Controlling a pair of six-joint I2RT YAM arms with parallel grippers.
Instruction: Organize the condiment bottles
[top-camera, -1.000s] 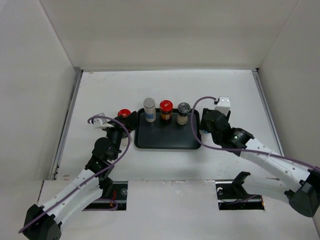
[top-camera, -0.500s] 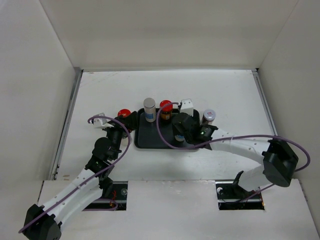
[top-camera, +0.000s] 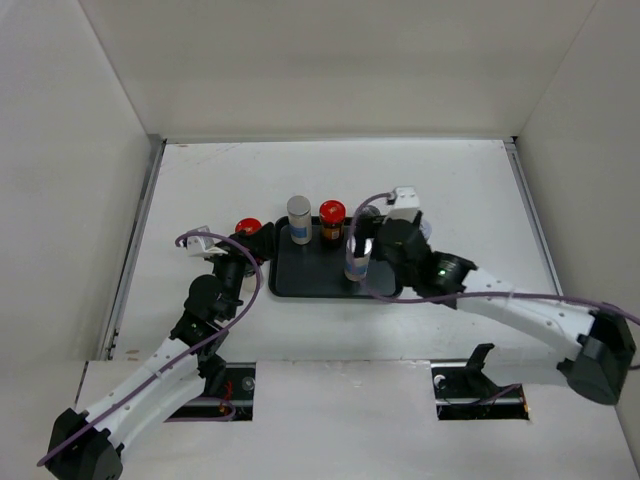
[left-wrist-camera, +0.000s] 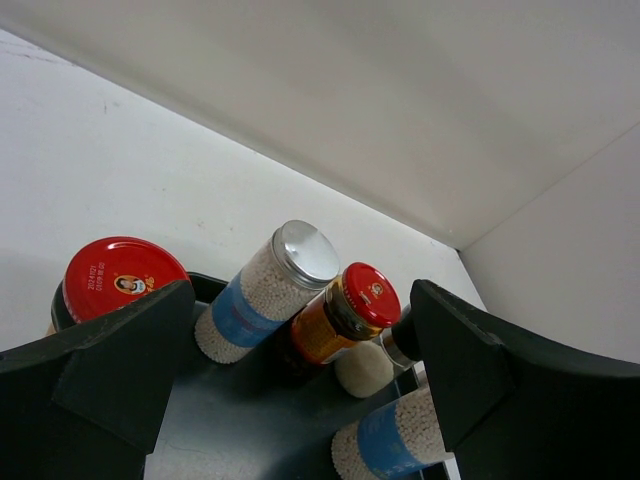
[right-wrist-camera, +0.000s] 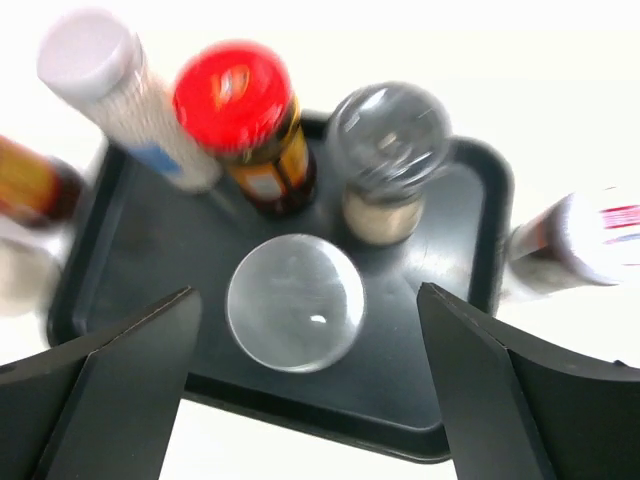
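White worktop (top-camera: 200, 180), black tray (top-camera: 300, 275) at centre. Right tool (right-wrist-camera: 305, 300) is wide, straddling the front jar (right-wrist-camera: 295, 302) on the tray's near-right part, not touching it. Blue-label jar (top-camera: 299, 220), red-lid jar (top-camera: 332, 222) and clear shaker (right-wrist-camera: 388, 150) sit along the tray's far edge. Left tool (left-wrist-camera: 300, 305) is wide, near the outer red-lid jar (top-camera: 247, 225) just off the tray's left edge.

**Black tray (top-camera: 300, 287): far rim lined, front-left floor bare.**
Along the tray's far rim a silver-lidded bottle (top-camera: 299, 219), a red-lidded jar (top-camera: 332, 221) and a clear-topped shaker (right-wrist-camera: 390, 135) stand with narrow gaps between them. In front of the shaker a blue-banded bottle (top-camera: 356, 258) stands between the spread fingers of the right gripper (right-wrist-camera: 307, 290), with a gap on each side. A red-capped jar (top-camera: 247, 226) and the left gripper (left-wrist-camera: 300, 288) crowd the tray's left rim, and a white-capped jar (right-wrist-camera: 598, 232) stands off its right rim. The table (top-camera: 330, 175) beyond the far rim is open.
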